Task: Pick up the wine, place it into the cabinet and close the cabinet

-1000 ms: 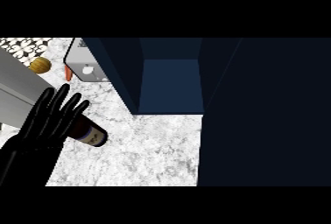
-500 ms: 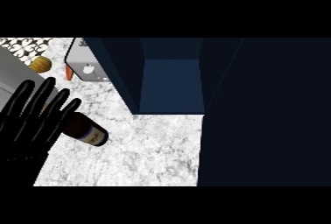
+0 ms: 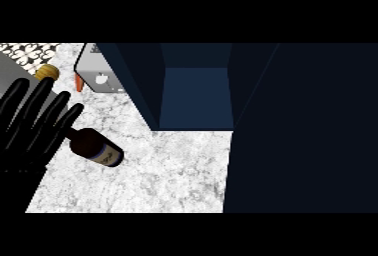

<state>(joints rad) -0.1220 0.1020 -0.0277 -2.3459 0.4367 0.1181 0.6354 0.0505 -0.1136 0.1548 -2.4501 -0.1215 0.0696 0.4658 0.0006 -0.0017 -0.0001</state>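
Note:
The wine bottle (image 3: 97, 149) is dark with a pale label and stands upright on the white marble counter (image 3: 162, 175), left of centre. My left hand (image 3: 29, 127) is at the left edge, open with straight fingers pointing up. Its fingers cover the bottle's neck end, and I cannot tell whether they touch it. The cabinet (image 3: 196, 95) stands open at the top centre with a dark blue inside. Its dark door (image 3: 303, 130) fills the right side. My right hand does not show.
A grey appliance (image 3: 100, 75) stands at the back left beside the cabinet, with an orange item (image 3: 79, 83) against it. A round brownish object (image 3: 46, 71) sits further left. A patterned tile wall (image 3: 29, 52) shows at the top left.
My left hand has moved left and a little up, uncovering more of the bottle. The bottle has stayed where it stood.

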